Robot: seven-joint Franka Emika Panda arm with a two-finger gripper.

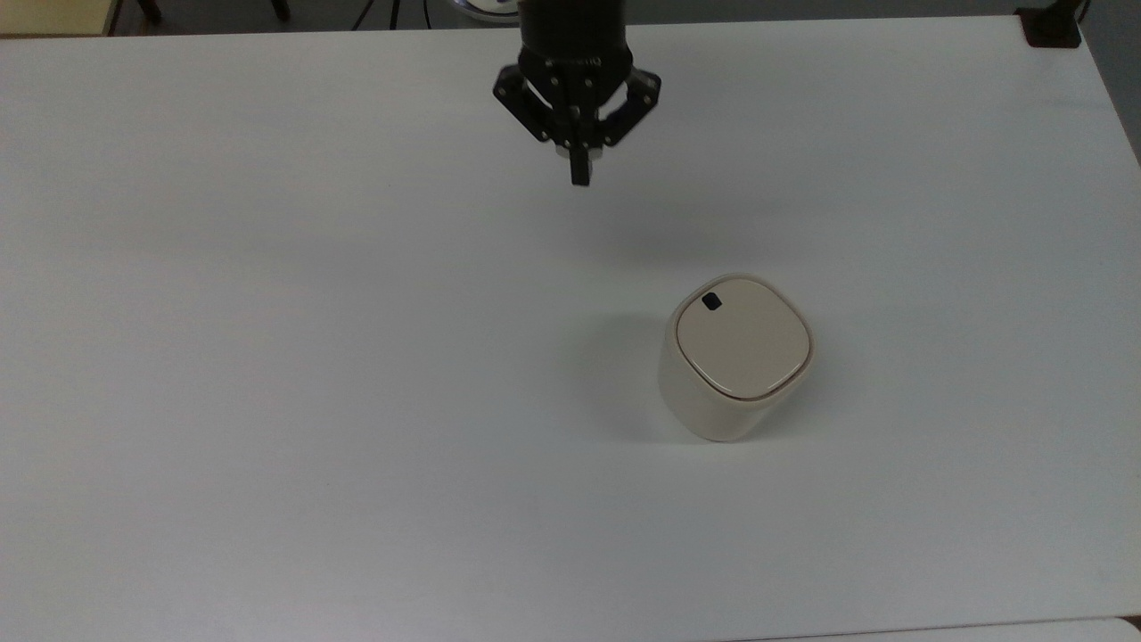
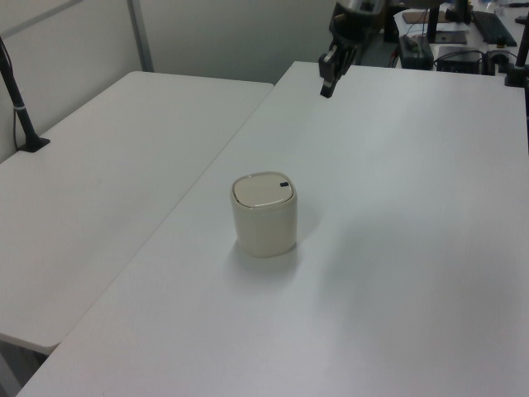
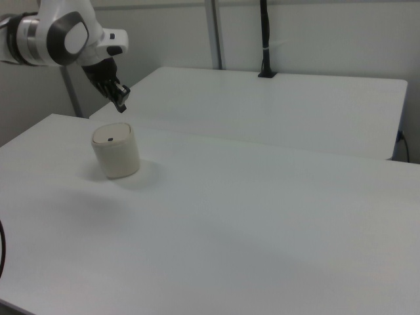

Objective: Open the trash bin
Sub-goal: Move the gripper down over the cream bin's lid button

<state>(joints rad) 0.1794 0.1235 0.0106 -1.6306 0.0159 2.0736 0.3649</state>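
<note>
White table (image 1: 267, 357) holds the lidded trash bin (image 1: 735, 357); above, well apart, the pincer (image 1: 580, 176) hangs closed.

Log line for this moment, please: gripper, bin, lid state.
gripper: shut, empty, in the air apart from bin | small cream plastic trash bin: upright on white table | flat lid: closed | black button: untouched

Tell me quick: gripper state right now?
Gripper: shut, holding nothing, in the air away from the trash bin.
</note>
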